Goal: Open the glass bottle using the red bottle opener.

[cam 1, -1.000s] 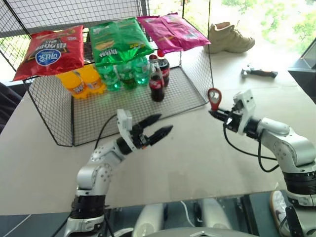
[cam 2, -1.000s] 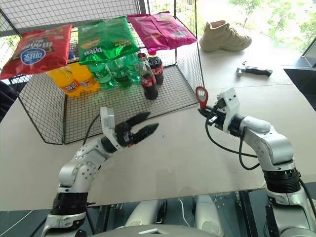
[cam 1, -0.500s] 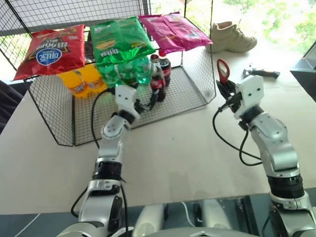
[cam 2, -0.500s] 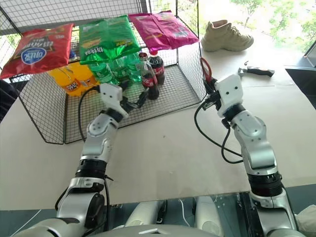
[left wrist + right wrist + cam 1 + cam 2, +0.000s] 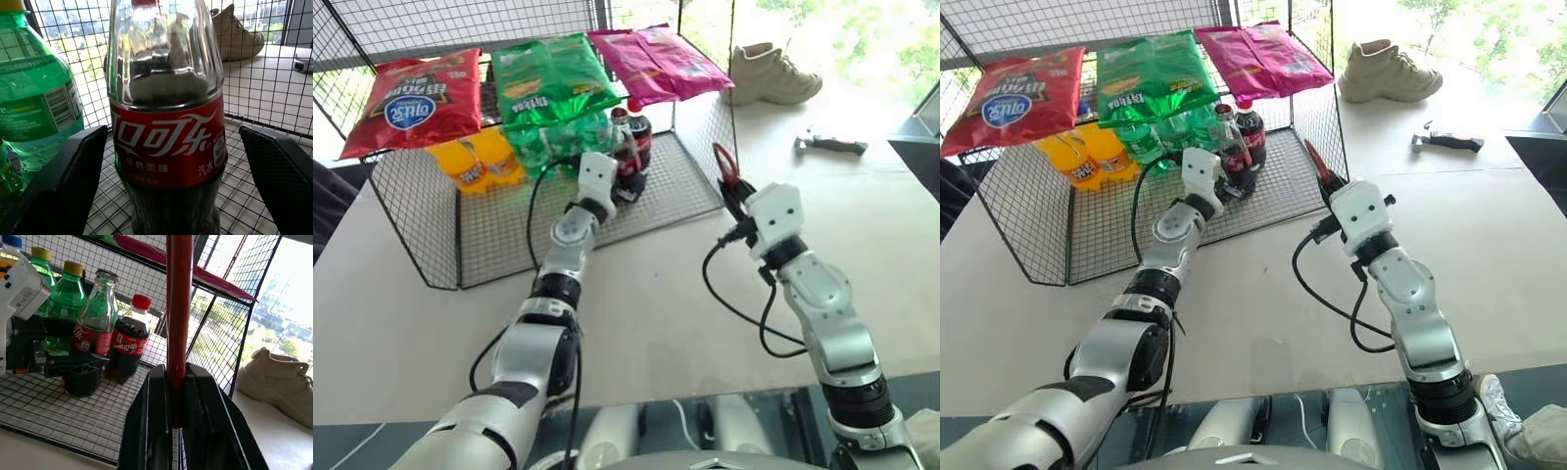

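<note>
Pale tabletop (image 5: 636, 323) is carrying the whole layout, with a wire-mesh rack (image 5: 489, 225) sitting on its far left portion. Nearest, the right gripper (image 5: 173, 396) is standing just outside the rack's open front corner, its two black fingers pressed together on the handle of the red bottle opener (image 5: 725, 164), which is pointing upward and showing edge-on as a narrow red strip in the right wrist view. Further in, the left gripper (image 5: 171, 161) is reaching onto the rack floor with its fingers (image 5: 58, 181) spread wide, one on each side of the glass bottle (image 5: 166, 122) and apart from the glass on both sides. That bottle is standing upright on the mesh: clear contoured glass, dark drink in the lower body, a red label band with white script, a narrow neck and a small metal cap. Just behind it a plastic cola bottle (image 5: 128, 340) with a red screw cap is standing, with green bottles (image 5: 63, 298) beside it. Snack bags (image 5: 553, 78) are lying on the shelf above. Beyond the rack, a beige shoe (image 5: 771, 73) is resting on the table.
</note>
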